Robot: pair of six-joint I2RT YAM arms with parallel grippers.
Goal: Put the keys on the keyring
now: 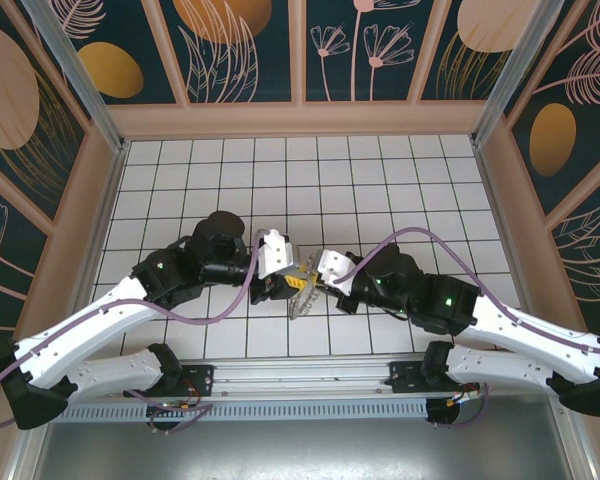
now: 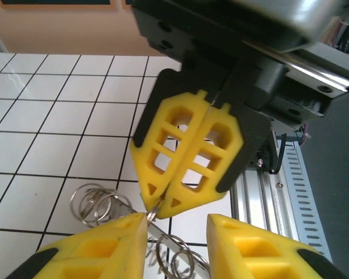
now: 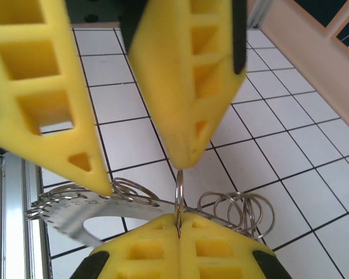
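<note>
The right gripper (image 3: 178,224) pinches the keyring (image 3: 178,189); the left gripper (image 3: 141,173) hangs just above it, spread and empty. A flat strip (image 3: 75,218) is part of the keyring.

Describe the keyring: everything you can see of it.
The keyring is a bunch of thin silvery wire loops threaded along the edge of a flat grey metal strip. One loop stands upright, pinched in the shut right pincer. Other loops fan out beside it over the white tiles. The open left pincer has a finger on either side of the strip.
</note>
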